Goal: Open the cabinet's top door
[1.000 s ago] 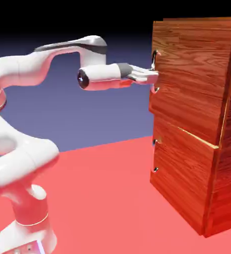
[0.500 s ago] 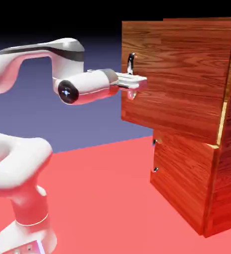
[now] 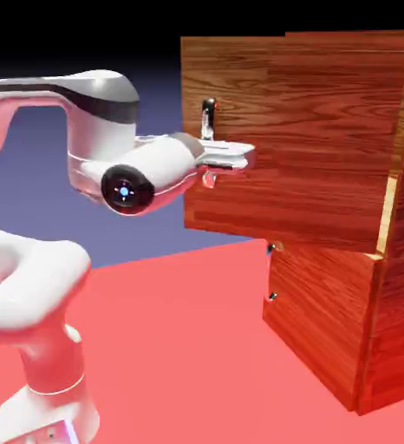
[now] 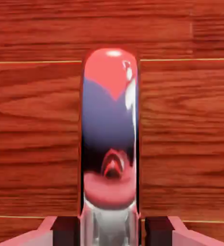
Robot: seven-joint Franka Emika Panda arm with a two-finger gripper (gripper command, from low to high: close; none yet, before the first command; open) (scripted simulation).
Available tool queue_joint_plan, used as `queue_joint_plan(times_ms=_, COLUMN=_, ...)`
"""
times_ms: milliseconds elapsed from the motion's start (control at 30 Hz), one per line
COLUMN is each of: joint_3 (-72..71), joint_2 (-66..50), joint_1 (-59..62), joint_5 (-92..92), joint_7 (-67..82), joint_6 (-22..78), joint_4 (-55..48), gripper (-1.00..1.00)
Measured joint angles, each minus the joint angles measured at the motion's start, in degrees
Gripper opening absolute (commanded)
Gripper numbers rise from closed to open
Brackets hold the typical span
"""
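Between the pincer's (image 4: 112,230) tips stands the top door's (image 3: 275,147) upright handle (image 3: 208,117), clenched; the hinge lies far right.

Exterior view stood beside robot, faced right toward cabinet (image 3: 327,260), part of arm in frame. Hand view looked along gripper (image 4: 111,230), pressed close on handle (image 4: 109,144). Both shared top door (image 3: 275,139).
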State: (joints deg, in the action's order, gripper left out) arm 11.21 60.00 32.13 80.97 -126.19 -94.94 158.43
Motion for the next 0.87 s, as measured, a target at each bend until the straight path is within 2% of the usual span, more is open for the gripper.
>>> queue_joint_plan(times_ms=400, joint_3=23.8, joint_2=-23.1, joint_1=-9.5, joint_5=-18.9, joint_7=8.4, joint_6=28.0, joint_4=-19.9, gripper=-1.0)
queue_joint_plan(times_ms=867, joint_3=43.2, joint_2=-52.1, joint_1=-21.1, joint_5=-23.3, joint_7=22.0, joint_6=58.6, joint_4=-46.1, gripper=-1.0)
